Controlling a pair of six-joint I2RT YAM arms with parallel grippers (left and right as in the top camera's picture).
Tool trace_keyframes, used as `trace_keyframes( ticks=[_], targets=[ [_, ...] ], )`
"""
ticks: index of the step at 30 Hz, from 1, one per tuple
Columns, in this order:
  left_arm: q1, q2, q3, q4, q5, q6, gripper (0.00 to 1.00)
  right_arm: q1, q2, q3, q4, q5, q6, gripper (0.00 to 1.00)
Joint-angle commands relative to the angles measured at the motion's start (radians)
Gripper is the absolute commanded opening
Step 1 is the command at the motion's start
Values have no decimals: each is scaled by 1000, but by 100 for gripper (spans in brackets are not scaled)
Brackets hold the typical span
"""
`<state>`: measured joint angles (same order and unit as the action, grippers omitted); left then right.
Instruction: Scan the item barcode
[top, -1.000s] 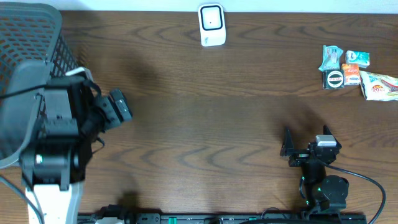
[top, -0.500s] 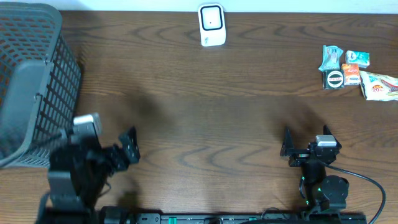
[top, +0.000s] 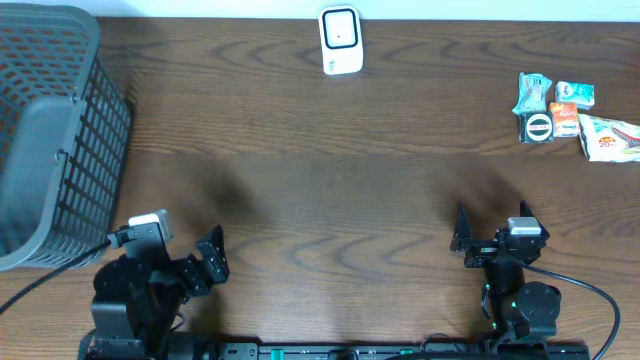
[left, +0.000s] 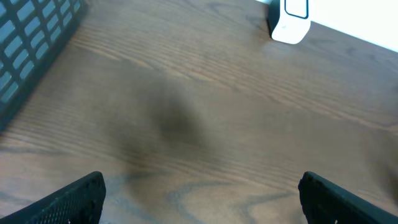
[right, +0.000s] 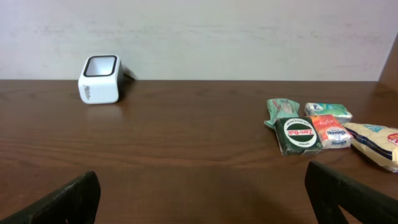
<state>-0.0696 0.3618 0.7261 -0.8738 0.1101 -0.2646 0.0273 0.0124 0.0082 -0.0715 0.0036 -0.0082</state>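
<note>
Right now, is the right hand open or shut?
Open. The right hand has its fingers wide apart, and nothing sits between them.

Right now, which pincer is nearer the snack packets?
Right. The right pincer sits short of the snack packets, slightly left; the left pincer is far across the table, near the basket.

Left pincer (top: 206, 262) spread wide, held low; right pincer (top: 492, 228) likewise.

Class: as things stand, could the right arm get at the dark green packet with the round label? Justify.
Probably yes. The right tool stands open and empty, and only bare table lies between it and the dark green packet; nothing blocks the packet's near side.
</note>
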Motion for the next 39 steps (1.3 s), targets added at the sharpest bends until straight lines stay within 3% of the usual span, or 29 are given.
trace_keyframes(
  ticks=[1,17,24,29,39],
  targets=[
    [-7,-74,-50,31,14,10,98,3,-7,-3,-4,5,-8,99],
    [-7,-307,-306,313,37,10,97,3,-7,-3,-3,5,-8,99],
    [-7,-341,-382,444,53,11,97,3,-7,-3,-4,5,-8,99],
    [-6,-360,-430,556,130,93,98,3,-7,-3,-3,5,-8,99],
    [-6,-360,-492,666,79,92,98,3,-7,-3,-3,5,-8,99]
  ],
)
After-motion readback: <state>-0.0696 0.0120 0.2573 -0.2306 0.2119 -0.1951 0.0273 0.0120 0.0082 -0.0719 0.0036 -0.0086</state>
